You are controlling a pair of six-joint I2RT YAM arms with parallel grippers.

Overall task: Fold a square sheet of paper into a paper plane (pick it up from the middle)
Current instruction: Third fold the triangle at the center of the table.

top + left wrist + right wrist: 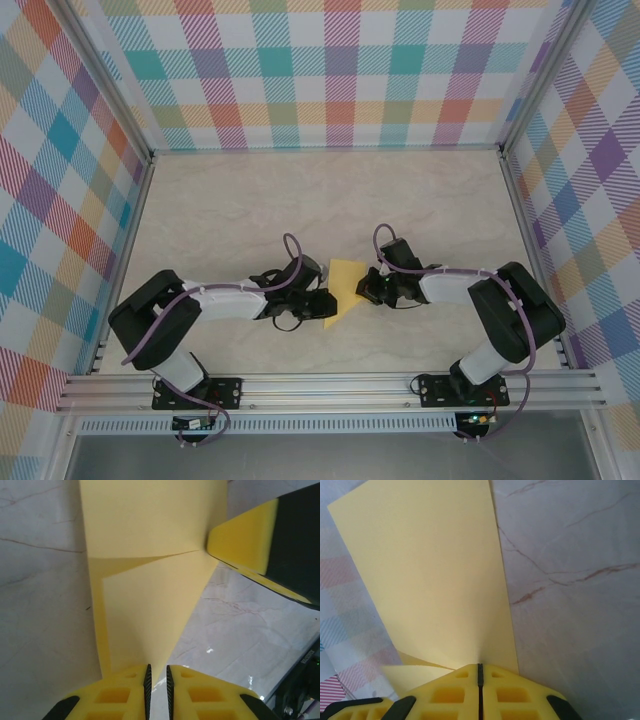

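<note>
Mid-fold, the right tool (480,666) presses on the square sheet of paper (430,575) ahead of it, the left tool (158,672) sits narrow at its folded corner, grip unclear, and next likely comes pressing that crease flat.

Bright, even light falls from overhead, and the arms throw only faint, soft shadows on the desk (220,200). In the left wrist view small white glints sit on the glossy desk. The yellow paper (150,520) is evenly lit, its folded flap slightly shaded. Close up, the left hand (157,675) looks a little soft. In the right wrist view the checked wall (350,630) is pale and hazy.
</note>
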